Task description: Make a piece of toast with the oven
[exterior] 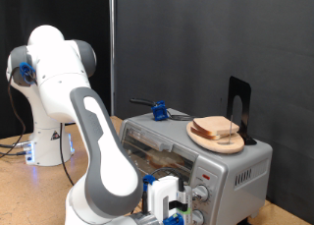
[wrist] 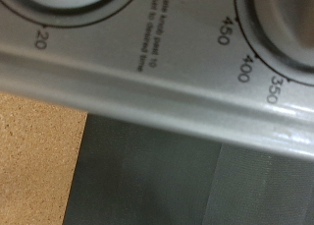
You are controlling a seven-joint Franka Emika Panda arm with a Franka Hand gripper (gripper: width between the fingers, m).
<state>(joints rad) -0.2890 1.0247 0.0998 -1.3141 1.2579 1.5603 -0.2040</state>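
The oven [exterior: 191,156] is the landmark here: a silver-grey countertop toaster oven with its glass door facing the exterior view's bottom-left and its knob panel at its lower right corner. The Panda arm [exterior: 93,137] arches down in front of it, and the gripper [exterior: 175,207] sits low against that knob panel, just beside the round knobs [exterior: 201,194]. Whether the fingers are spread or closed I cannot tell: they are mostly hidden against the panel in the exterior view and do not show at all in the wrist view.

The wrist view is filled by the oven's control panel [wrist: 167,83], with temperature figures of 350, 400 and 450 around one dial [wrist: 289,19] and a 20 mark by another dial [wrist: 49,1], so the hand appears to be working the controls. To do this well, the fingers should close squarely across the knob's ridge and turn about its axis without pushing the light oven backwards.

On the oven's top, toward its far right end, rests a round wooden plate [exterior: 201,139] carrying two stacked slices of toast [exterior: 216,128], pale with a tan crust. It lies above the gripper and apart from it, not held.
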